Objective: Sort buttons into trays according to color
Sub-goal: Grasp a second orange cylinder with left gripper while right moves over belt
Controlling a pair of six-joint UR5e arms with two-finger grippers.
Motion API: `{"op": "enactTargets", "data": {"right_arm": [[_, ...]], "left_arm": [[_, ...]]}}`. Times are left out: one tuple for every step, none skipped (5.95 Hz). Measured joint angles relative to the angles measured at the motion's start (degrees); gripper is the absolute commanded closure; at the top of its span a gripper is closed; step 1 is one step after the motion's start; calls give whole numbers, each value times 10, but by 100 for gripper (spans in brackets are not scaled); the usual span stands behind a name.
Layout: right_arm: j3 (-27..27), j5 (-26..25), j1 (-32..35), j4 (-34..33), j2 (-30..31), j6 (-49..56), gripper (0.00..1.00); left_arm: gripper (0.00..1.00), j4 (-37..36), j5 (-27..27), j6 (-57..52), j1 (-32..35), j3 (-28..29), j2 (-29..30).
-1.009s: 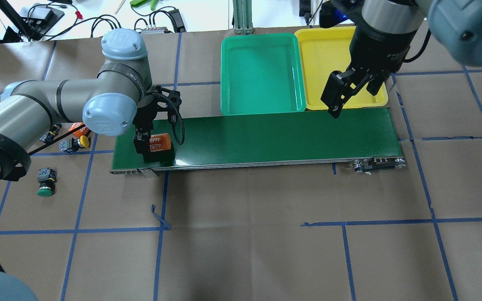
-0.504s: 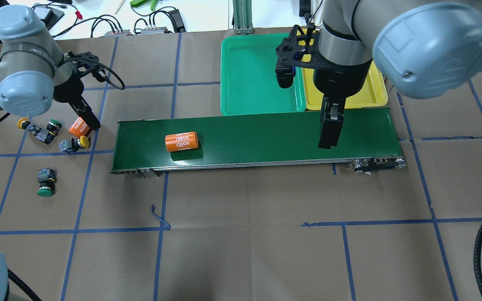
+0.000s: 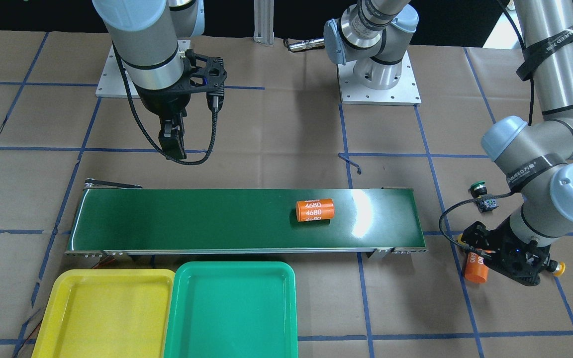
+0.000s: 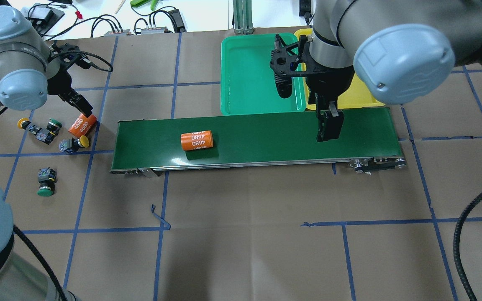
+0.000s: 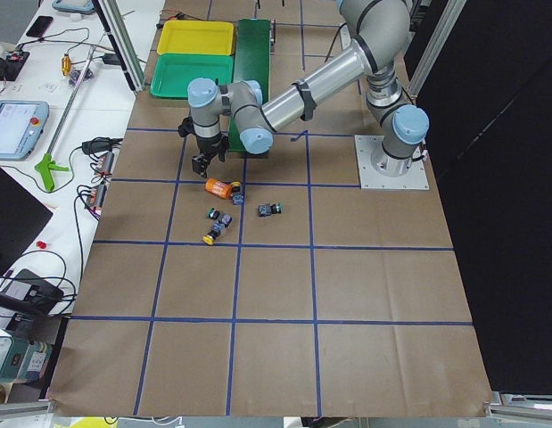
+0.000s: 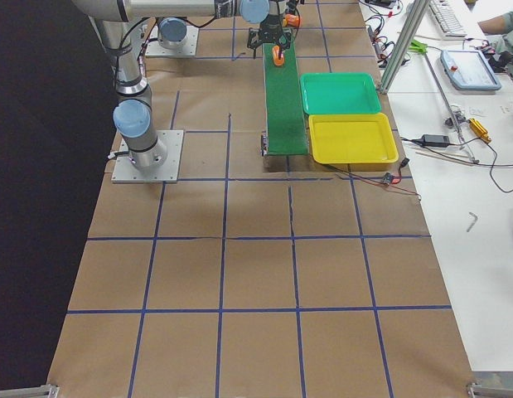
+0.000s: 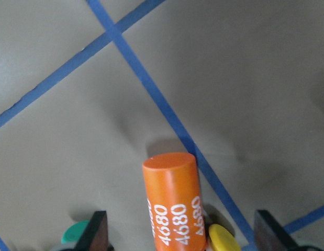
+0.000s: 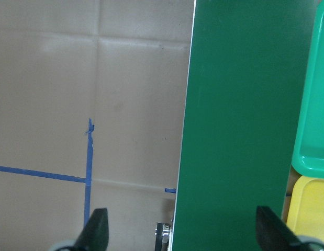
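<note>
Several buttons lie on the paper left of the belt: a yellow one (image 4: 23,123), a green one (image 4: 55,123), a yellow one (image 4: 83,142) and a green one (image 4: 45,190). My left gripper (image 4: 83,109) hangs open above an orange "4680" cylinder (image 4: 82,124) among them. In the left wrist view that cylinder (image 7: 175,204) sits between the spread fingers (image 7: 96,232). My right gripper (image 4: 329,127) is open and holds nothing above the belt's right part. The green tray (image 4: 257,75) and the yellow tray (image 3: 102,313) stand behind the belt.
A second orange "4680" cylinder (image 4: 197,140) lies on the dark-green conveyor belt (image 4: 266,133), left of its middle. Cables and tools lie beyond the table's far edge. Blue tape lines grid the brown paper.
My left gripper let go of a cylinder on the belt's left end and swung left to the buttons. That cylinder has travelled right along the belt. My right gripper moved from the yellow tray over the belt.
</note>
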State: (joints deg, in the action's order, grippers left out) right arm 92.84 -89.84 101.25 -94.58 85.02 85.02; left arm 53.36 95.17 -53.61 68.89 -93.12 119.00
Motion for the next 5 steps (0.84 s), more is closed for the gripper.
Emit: {"op": "enactTargets", "data": {"right_arm": [[13, 0, 0, -31, -2, 7, 0], [17, 2, 0, -43, -1, 8, 0], [18, 4, 0, -47, 3, 3, 0], [17, 5, -1, -46, 7, -11, 0], [17, 4, -1, -46, 11, -25, 0]], "left_arm": [[6, -26, -3, 2, -15, -9, 21], [33, -37, -17, 3, -25, -20, 35], [87, -41, -30, 0, -31, -28, 41], [100, -42, -35, -6, -34, -29, 42], [100, -41, -36, -14, -34, -25, 37]]}}
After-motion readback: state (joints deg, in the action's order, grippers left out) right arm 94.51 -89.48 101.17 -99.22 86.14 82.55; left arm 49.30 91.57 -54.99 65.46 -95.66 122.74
